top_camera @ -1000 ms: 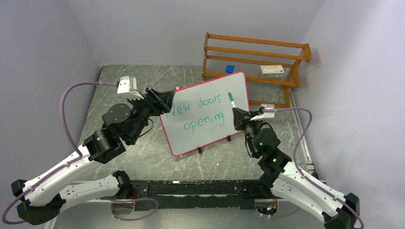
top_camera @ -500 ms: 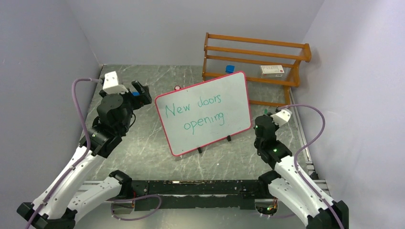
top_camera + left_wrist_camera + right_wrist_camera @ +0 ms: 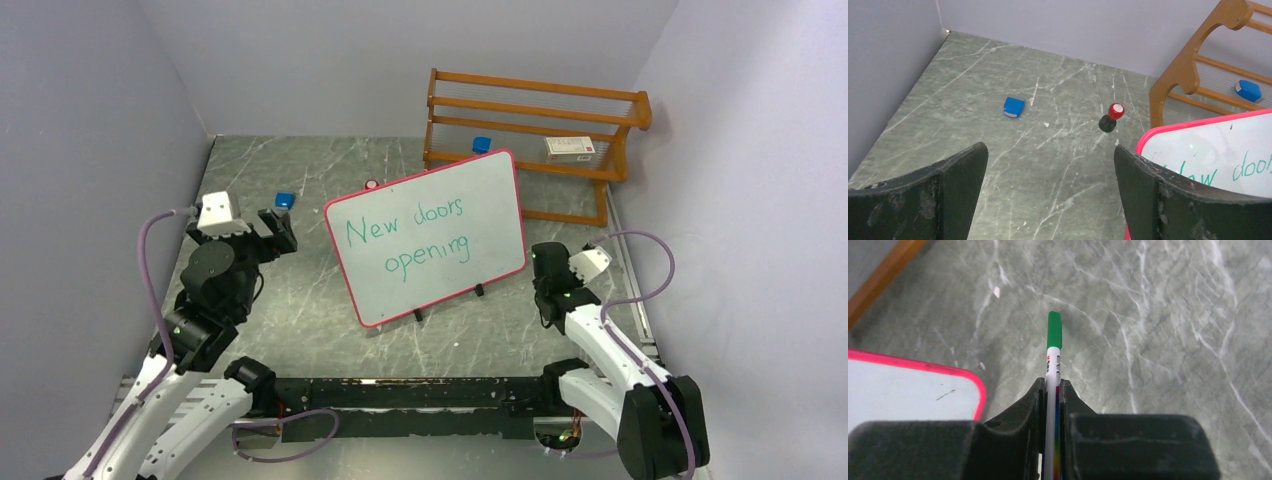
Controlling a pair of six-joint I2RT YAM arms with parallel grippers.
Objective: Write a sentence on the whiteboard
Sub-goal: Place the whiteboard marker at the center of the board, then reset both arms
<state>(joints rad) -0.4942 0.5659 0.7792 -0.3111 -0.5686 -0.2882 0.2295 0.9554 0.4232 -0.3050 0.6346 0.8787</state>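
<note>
Worktop: grey-green marbled slab, walled on three sides.

Whiteboard: large white rectangular board with rounded corners and a pink-red rim. It stands tilted on small black feet mid-worktop, between the two arms. Sentence: thin green handwriting in two lines, "New doors" over "opening". It reads as complete.

Orange-brown wooden rack: behind the board at the far right.

Left gripper: jaws spread wide with nothing between them, near the board's left edge but apart from it.

Right gripper: clamped on a slim white marker with a green end, just off the board's right edge.

Key relation: the marker's long axis runs straight out along the fingers, green end forward over bare worktop. The board's near right corner lies to the gripper's left, not touching. The right arm alone has the marker, and its end does not face the writing surface. Judgement: writing done; any further stroke needs a turn leftward, otherwise a set-down.

Small items: blue square block and red-topped black knob, on open worktop beyond the left gripper.
</note>
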